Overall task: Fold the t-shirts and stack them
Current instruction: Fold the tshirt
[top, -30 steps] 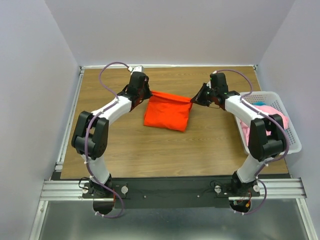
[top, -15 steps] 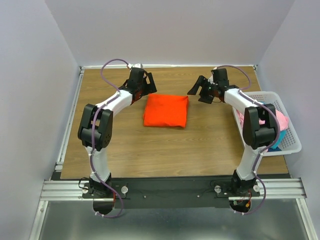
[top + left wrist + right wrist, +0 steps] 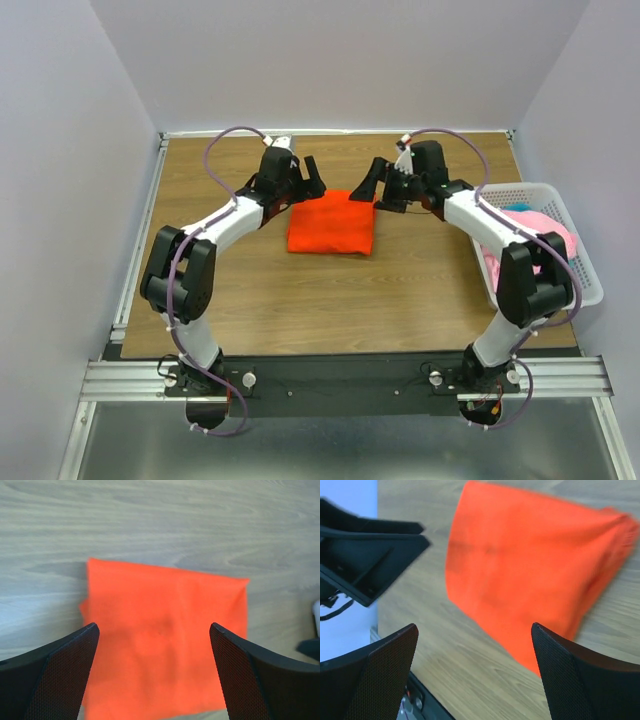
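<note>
A bright orange-red t-shirt point(image 3: 331, 225) lies folded into a flat rectangle on the wooden table. My left gripper point(image 3: 314, 178) hovers over its far left corner, open and empty. In the left wrist view the shirt point(image 3: 165, 640) fills the space below the spread gripper point(image 3: 154, 626). My right gripper point(image 3: 368, 181) hangs open and empty by the far right corner. Its wrist view shows the shirt point(image 3: 535, 575) beyond the gripper point(image 3: 474, 626), with wood under the jaws. A light pink t-shirt point(image 3: 553, 232) and a bit of teal-blue fabric point(image 3: 519, 209) lie in the basket.
A white lattice basket point(image 3: 592, 280) stands at the table's right edge, beside my right arm. The left gripper point(image 3: 370, 555) shows dark in the right wrist view. Grey walls close in the table on three sides. Bare wood lies in front of the shirt.
Both grippers went from shut on the shirt's far corners to open and let it go. The shirt settled flat. The grippers drew back, then came in over its far edge.
</note>
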